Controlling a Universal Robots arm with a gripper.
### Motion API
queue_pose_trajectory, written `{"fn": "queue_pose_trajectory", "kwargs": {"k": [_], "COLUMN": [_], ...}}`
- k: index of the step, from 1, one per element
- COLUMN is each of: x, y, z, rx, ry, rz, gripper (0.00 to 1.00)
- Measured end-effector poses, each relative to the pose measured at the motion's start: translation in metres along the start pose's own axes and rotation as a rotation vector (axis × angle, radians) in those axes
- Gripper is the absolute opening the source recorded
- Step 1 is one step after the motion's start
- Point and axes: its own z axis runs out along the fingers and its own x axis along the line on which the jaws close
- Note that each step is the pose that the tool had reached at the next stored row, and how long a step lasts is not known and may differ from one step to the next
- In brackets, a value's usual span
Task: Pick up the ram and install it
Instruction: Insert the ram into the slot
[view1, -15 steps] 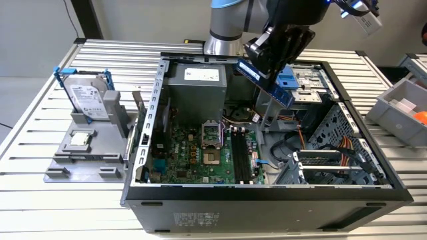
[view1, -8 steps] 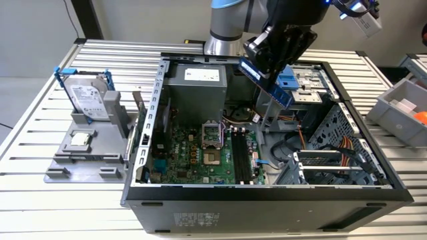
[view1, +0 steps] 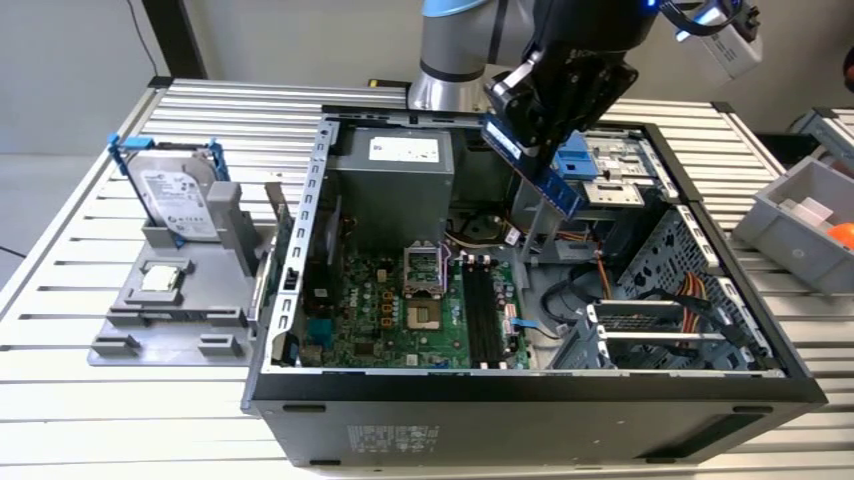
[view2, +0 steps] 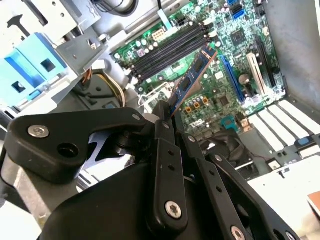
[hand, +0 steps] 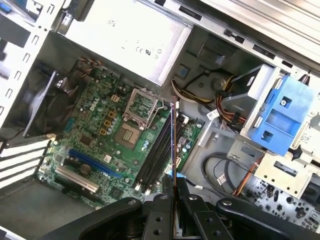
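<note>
**Ram held above the open case**

The black two-fingered gripper (view1: 525, 137) is clamped near the middle of the ram (view1: 541, 172), a thin, long, narrow blue-green circuit-board stick. In the exterior view the stick hangs tilted, one end lower and toward the exterior view's right. It is above the open black-and-grey metal computer case (view1: 318, 200).

In the second wrist view the ram (view2: 193, 75) shows a row of small dark chips on its blue face. In the first wrist view it (hand: 173, 142) appears edge-on as a thin line running out from the fingertips (hand: 165, 196).

It hangs over the green motherboard (view1: 387, 310), apart from the long black memory slots (view1: 483, 315), which lie bare.
</note>
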Motion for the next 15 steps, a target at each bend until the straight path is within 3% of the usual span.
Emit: {"fn": "queue_pose_trajectory", "kwargs": {"k": [6,15], "x": [0.0000,0.0000], "y": [0.0000,0.0000], "z": [0.0000,0.0001], "rx": [-0.0013,-0.0038], "ry": [-0.0012,-0.0043], "rz": [0.055,0.179], "gripper": [0.00,0.00]}}
